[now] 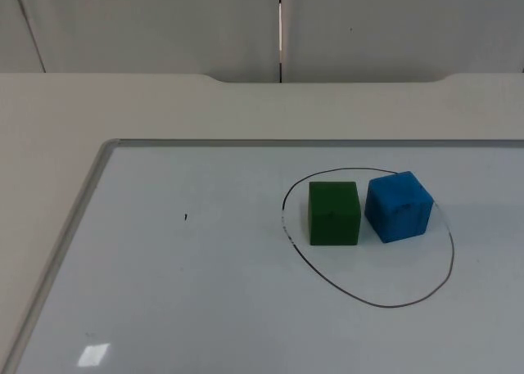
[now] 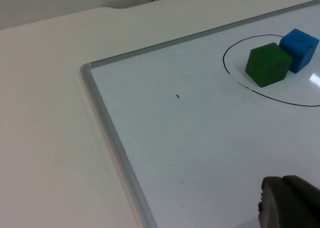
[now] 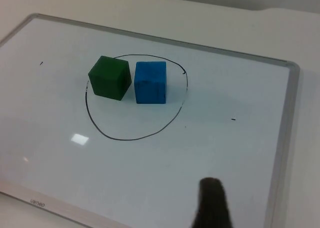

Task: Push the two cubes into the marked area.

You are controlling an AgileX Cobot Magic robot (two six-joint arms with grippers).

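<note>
Now green cube (image 1: 334, 214) and blue cube (image 1: 398, 206) sit side by side inside drawn ring (image 1: 370, 300).

Even, bright overhead light washes my whiteboard (image 1: 246, 308). A small white glare patch (image 1: 93, 354) sits on it near the front edge, and another in my right wrist view. The 2 cubes cast only soft, short shadows. My near fingertip (image 3: 214, 203) looks blurred, out of focus.

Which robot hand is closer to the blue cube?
Probably the right. In its wrist view the blue cube sits fairly near the right gripper's fingertip. From the left gripper's fingertip, the blue cube lies farther off, beyond the green cube.
</note>
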